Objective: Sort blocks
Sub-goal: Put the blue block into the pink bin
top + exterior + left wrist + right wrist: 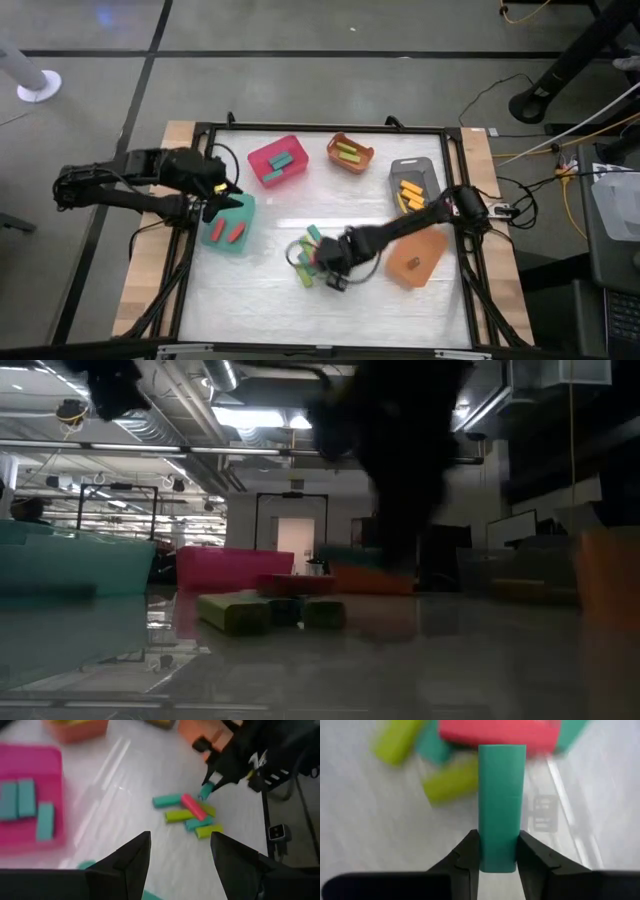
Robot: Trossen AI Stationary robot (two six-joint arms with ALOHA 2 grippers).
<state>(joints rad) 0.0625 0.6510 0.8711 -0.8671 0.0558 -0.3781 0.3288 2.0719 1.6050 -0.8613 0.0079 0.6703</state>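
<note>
Room: bare table [270, 300] in front of the pile, bins ringing the back and sides | Blocks: right gripper [498, 855] pinches 1 teal block [501, 805] just beside the loose pile [308, 258] of red, green, teal bars mid-table | Left gripper [180, 857] spread, over the teal bin [230, 224] holding 2 red blocks | Writing: none readable

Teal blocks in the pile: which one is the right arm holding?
The upright teal block, clamped at its end between the right gripper's jaws; the other teal ones lie loose among the red and green blocks.
</note>
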